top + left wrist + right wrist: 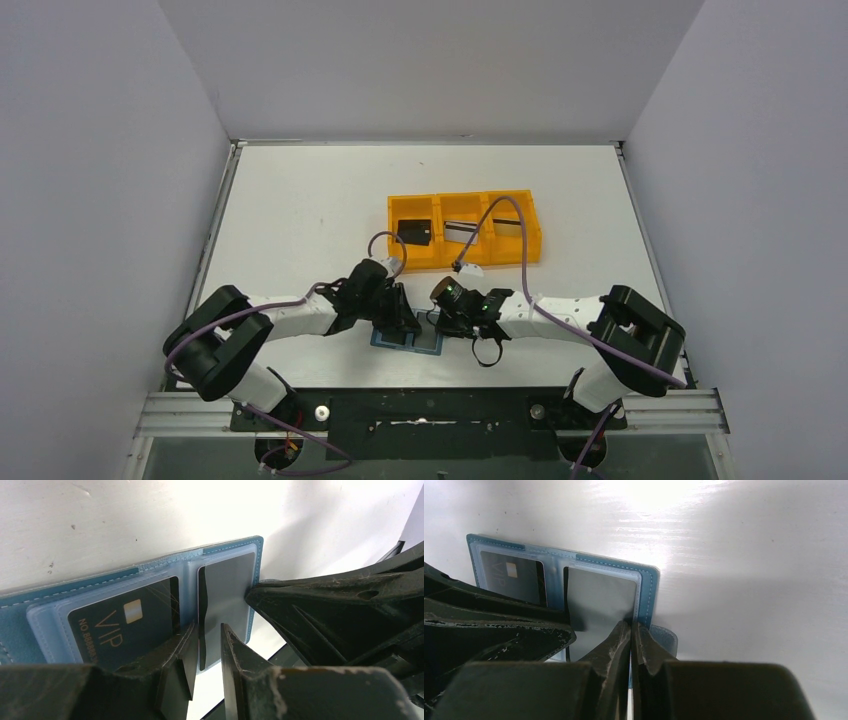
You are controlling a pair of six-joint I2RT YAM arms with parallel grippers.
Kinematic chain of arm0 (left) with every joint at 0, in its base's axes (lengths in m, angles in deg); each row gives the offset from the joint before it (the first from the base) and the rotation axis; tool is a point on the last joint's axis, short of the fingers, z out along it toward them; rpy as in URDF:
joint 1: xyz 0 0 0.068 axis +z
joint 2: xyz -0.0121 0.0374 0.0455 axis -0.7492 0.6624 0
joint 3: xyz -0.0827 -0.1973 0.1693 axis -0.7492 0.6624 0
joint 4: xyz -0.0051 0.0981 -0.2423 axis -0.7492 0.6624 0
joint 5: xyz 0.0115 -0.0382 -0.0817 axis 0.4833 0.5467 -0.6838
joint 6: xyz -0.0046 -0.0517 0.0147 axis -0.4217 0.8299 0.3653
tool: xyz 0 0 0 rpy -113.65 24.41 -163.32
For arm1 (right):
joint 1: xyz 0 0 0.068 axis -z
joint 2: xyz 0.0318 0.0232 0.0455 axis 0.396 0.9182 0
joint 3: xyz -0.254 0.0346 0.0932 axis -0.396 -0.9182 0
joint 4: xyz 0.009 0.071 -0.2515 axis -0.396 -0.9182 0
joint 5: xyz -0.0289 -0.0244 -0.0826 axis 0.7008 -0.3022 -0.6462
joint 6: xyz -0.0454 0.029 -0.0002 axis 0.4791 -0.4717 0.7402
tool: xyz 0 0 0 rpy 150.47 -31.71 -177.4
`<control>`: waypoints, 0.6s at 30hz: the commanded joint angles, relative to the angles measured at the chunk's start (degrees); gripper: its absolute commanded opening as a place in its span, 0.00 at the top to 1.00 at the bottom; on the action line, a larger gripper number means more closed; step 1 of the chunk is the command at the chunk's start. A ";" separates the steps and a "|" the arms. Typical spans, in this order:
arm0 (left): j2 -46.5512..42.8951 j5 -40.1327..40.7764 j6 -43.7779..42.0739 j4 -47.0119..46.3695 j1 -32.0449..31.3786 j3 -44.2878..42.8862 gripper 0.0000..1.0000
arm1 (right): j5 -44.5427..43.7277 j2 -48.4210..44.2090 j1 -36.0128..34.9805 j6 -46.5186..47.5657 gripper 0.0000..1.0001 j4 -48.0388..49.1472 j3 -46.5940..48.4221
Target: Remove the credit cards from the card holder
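The teal card holder (420, 345) lies open near the table's front edge, between both grippers. In the left wrist view the card holder (75, 587) has a black VIP card (115, 620) in its left pocket and a grey card (230, 590) in its right pocket. My left gripper (209, 627) has its jaws narrowly apart on either side of the grey card's dark left edge. My right gripper (630, 624) is shut on the holder's right edge (651, 595), next to the snap tab (666, 637). From above, the left gripper (402, 322) and the right gripper (437, 320) almost meet.
An orange three-compartment tray (535, 225) stands behind the grippers. It holds a black card (415, 232) in its left bin, a silver-grey card (462, 232) in the middle one and a tan card in the right one. Purple cables loop over the tray. White walls enclose the table.
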 commanded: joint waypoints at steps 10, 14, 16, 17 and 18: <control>-1.90 4.65 -0.21 3.47 -1.18 0.14 0.63 | 11.29 -1.16 3.20 0.57 0.97 17.97 -8.07; -3.78 6.09 -1.23 5.65 -1.26 -0.83 0.62 | 13.70 0.26 4.63 -0.97 0.91 19.91 -9.37; -4.79 6.78 -1.83 6.75 -1.27 -1.40 0.61 | 14.29 0.64 5.04 -1.32 0.90 20.38 -9.73; -5.35 7.18 -2.26 7.62 -1.27 -1.83 0.61 | 14.32 0.87 5.24 -1.51 0.90 19.96 -9.67; -5.90 7.57 -2.62 8.57 -1.27 -2.25 0.60 | 14.21 1.00 5.29 -1.74 0.90 19.54 -9.57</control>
